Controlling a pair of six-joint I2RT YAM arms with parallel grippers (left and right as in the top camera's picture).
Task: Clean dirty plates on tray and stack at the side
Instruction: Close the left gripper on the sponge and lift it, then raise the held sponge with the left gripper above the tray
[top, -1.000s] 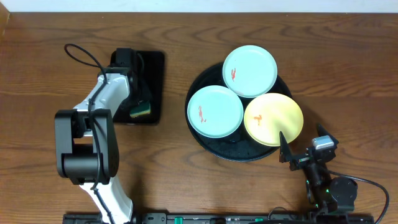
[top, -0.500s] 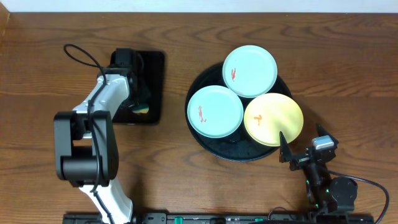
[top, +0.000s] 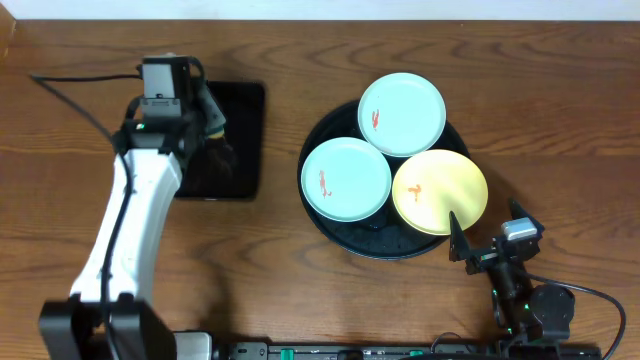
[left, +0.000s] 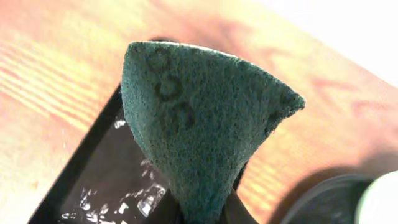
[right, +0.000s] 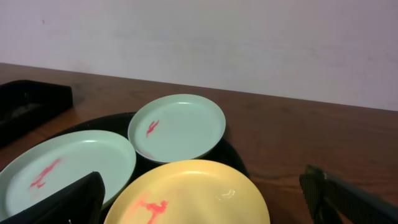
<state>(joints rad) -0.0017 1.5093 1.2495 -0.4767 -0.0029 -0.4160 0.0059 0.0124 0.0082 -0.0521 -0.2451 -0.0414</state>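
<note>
Three plates lie on the large round black tray (top: 340, 228): a mint-green one (top: 401, 113) at the back, a mint-green one (top: 346, 179) at the left, and a yellow one (top: 439, 191) at the right. Each bears an orange-red smear. My left gripper (top: 213, 135) is shut on a dark green sponge (left: 205, 137) and holds it above the rectangular black tray (top: 240, 140). My right gripper (top: 487, 243) is open and empty, well above the table at the front right, just short of the yellow plate (right: 193, 193).
The small rectangular black tray looks wet in the left wrist view (left: 106, 180). Bare wooden table (top: 560, 120) surrounds both trays. The right arm's base (top: 535, 310) sits at the front edge.
My left gripper has lifted off the rectangular tray with the sponge in it, and the arm has swung up and outward. The right arm and plates have not moved.
</note>
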